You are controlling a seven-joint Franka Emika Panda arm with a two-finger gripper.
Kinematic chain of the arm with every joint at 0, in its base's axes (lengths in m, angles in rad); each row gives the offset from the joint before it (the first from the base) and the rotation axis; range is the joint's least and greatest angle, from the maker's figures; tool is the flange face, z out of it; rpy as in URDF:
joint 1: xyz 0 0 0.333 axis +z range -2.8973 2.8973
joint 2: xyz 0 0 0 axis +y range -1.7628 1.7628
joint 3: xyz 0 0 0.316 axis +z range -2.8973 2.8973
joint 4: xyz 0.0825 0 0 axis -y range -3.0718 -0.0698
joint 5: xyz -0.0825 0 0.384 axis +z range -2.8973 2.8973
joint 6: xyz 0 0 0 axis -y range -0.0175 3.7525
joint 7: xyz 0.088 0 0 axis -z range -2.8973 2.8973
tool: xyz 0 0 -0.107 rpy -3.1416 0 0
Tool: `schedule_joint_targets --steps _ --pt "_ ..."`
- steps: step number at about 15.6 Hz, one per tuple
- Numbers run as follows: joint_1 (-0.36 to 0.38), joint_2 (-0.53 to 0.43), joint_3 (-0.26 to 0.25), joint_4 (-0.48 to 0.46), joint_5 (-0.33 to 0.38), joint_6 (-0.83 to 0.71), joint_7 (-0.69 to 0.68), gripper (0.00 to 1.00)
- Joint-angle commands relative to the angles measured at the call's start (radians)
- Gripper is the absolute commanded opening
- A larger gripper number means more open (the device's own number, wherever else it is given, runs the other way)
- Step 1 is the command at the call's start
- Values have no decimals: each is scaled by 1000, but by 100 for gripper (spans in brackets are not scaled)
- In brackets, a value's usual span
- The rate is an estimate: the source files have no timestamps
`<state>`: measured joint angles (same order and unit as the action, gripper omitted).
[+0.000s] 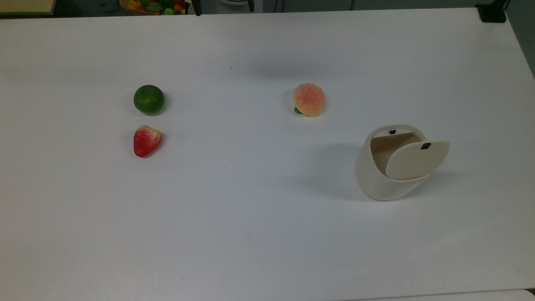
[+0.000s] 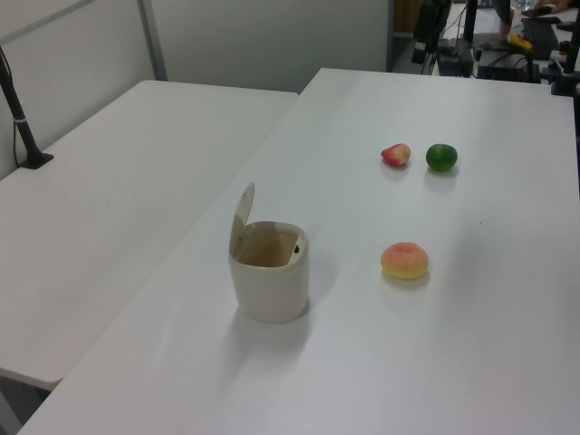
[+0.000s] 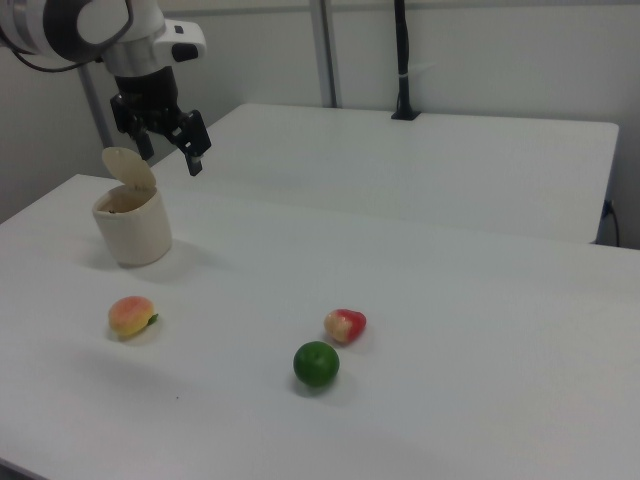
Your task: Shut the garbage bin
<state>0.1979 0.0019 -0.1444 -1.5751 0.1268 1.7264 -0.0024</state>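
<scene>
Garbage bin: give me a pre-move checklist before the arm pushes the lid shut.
1. Lid raised, garbage bin open: ok, closing is still due.
2. Bin upright on the table: ok.
3. Gripper above and beside the lid in the right view, apart from it: ok.
4. Fingers spread, holding nothing: ok.
5. Peach, lime, strawberry lie apart from the bin: ok.
6. Bin contents: cannot tell.

The garbage bin (image 2: 269,283) stands on the white desk (image 2: 435,362), its lid (image 2: 241,217) raised upright. A peach (image 2: 404,261) lies nearby; a strawberry (image 2: 396,155) and lime (image 2: 441,157) sit just beside each other farther off.
</scene>
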Motion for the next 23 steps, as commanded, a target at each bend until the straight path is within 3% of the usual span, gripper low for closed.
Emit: schedule_joint_targets --steps 1,10,11,17,19,20,23 --pt "11 -11 -3 -22 -16 18 -8 100" --pt "14 -8 -3 -22 -16 19 -10 98" --pt "14 -4 -1 -22 -16 18 -10 91" --pt "14 0 2 -20 -19 25 -16 23" --pt "14 0 2 -20 -15 25 -13 7" --pt "14 0 2 -20 -15 27 -13 0" --pt "15 4 5 -20 -6 28 -11 0"
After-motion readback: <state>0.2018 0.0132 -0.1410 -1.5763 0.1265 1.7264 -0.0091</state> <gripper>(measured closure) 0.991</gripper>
